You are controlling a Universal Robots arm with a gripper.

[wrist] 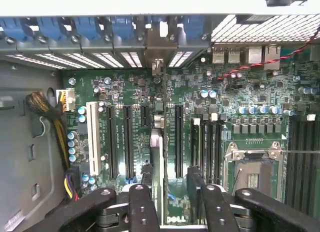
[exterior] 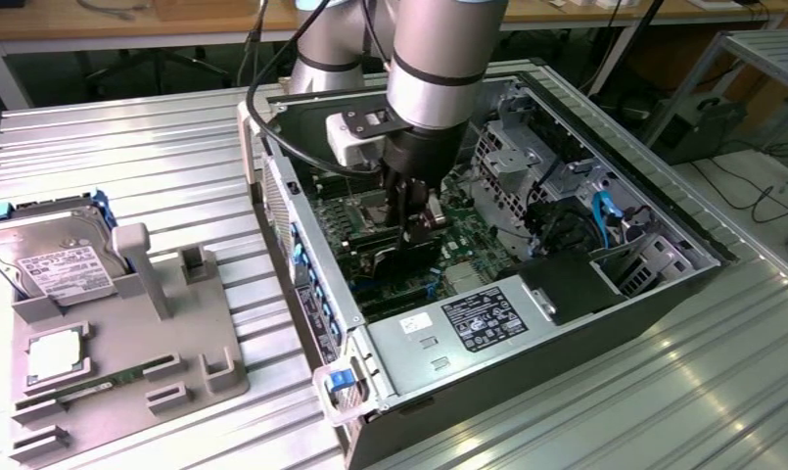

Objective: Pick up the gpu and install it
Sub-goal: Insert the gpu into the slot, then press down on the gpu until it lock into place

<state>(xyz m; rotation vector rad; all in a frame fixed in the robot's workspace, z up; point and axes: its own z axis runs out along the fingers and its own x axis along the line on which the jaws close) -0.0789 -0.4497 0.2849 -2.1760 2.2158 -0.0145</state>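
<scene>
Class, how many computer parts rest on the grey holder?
3: the hard drive propped at the far end, the processor mid-holder, the memory stick along the near edge.

Ribbed metal table [exterior: 146, 157]; wooden desks [exterior: 171, 20] behind.

End effector [exterior: 417, 217] with gpu [exterior: 396, 252] inside computer case [exterior: 655, 284]

Ribbed table [exterior: 171, 147] (metal, seemingly): case [exterior: 537, 362], tray [exterior: 119, 382]
</scene>
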